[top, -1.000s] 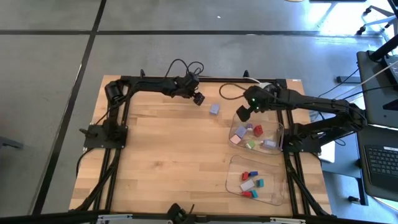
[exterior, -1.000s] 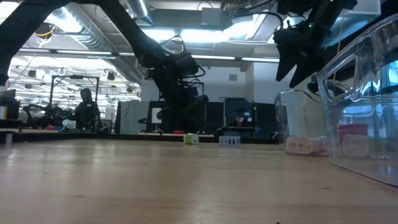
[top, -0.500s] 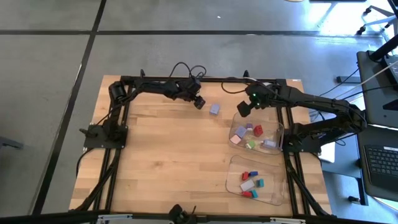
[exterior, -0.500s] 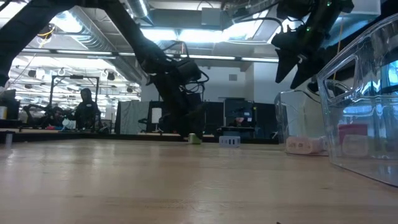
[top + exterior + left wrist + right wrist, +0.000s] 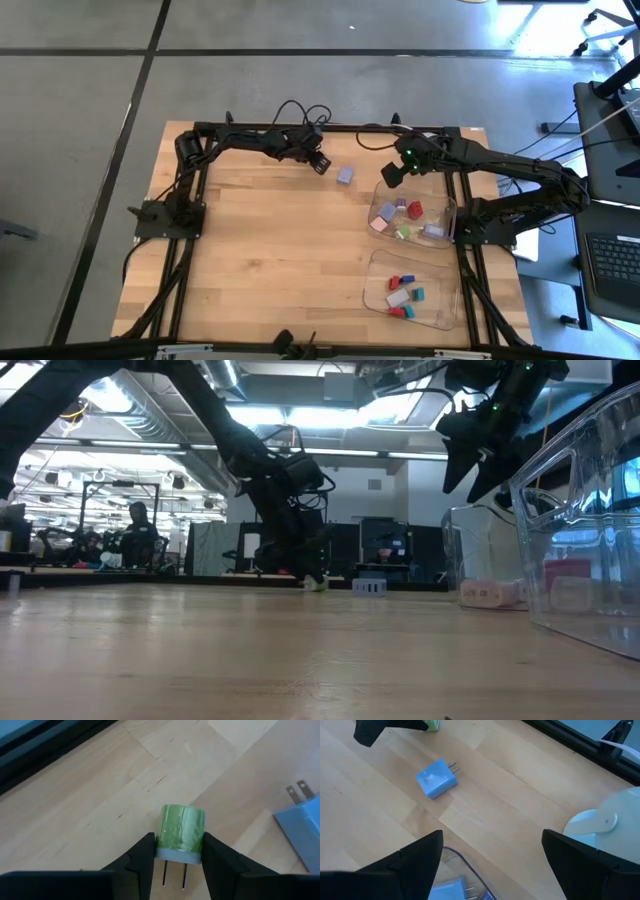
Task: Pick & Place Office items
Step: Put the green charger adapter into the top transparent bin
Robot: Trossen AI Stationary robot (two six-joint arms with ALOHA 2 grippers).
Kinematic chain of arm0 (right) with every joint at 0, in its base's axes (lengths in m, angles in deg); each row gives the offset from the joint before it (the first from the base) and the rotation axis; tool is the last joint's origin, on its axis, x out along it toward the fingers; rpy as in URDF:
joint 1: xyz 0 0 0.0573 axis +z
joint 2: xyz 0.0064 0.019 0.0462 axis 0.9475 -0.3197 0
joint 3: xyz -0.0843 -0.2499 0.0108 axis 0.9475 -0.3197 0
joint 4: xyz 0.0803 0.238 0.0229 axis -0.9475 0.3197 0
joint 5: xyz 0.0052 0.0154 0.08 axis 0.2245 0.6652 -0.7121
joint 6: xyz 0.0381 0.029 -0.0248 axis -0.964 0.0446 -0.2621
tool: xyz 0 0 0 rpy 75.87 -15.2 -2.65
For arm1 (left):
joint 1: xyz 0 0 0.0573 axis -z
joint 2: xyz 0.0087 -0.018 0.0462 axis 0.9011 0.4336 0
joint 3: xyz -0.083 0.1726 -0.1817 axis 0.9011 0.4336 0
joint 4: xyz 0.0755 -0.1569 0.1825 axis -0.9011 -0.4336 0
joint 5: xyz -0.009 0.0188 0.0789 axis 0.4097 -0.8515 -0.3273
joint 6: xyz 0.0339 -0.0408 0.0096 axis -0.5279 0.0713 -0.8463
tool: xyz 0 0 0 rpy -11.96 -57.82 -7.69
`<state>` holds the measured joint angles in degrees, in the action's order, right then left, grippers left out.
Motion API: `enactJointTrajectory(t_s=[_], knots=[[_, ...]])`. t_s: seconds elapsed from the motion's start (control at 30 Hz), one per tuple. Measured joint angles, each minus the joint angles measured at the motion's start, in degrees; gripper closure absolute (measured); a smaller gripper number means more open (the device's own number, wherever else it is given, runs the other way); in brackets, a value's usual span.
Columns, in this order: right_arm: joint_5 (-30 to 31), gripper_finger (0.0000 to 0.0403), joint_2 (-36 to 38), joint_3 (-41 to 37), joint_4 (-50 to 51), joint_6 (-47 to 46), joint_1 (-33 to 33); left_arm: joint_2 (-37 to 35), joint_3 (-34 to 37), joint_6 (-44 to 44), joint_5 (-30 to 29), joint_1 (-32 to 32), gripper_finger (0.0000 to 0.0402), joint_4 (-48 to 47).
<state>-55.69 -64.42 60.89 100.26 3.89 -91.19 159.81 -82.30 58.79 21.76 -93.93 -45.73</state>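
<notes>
**Occluded and Truncated Items**

High view: the green plug is not resolvable beneath the left end effector (image 5: 320,166). Left wrist view: the blue plug (image 5: 302,827) is truncated at 3 o'clock. Right wrist view: the white device is truncated at 3 o'clock.

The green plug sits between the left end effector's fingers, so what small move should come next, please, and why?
Probably lift it straight up. The left end effector has its fingers against both sides of the green plug, which looks gripped but not yet raised off the table.
</notes>
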Motion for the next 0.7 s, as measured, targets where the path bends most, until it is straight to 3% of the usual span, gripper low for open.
enactJointTrajectory(t_s=[0.23,0.5,0.7], knots=[[0.0,0.006,0.0,0.0,0.0,0.0,0.0,-1.33,0.0,2.17,2.66,0.39,0.0276,0.92],[0.0,0.006,0.0,0.0,-1.85,0.02,0.0,-7.06,0.02,4.15,7.43,2.76,0.0276,9.47],[0.04,0.006,0.0,0.0,-4.36,1.07,0.0,-13.71,0.02,-2.03,6.73,6.68,0.0276,17.86]])
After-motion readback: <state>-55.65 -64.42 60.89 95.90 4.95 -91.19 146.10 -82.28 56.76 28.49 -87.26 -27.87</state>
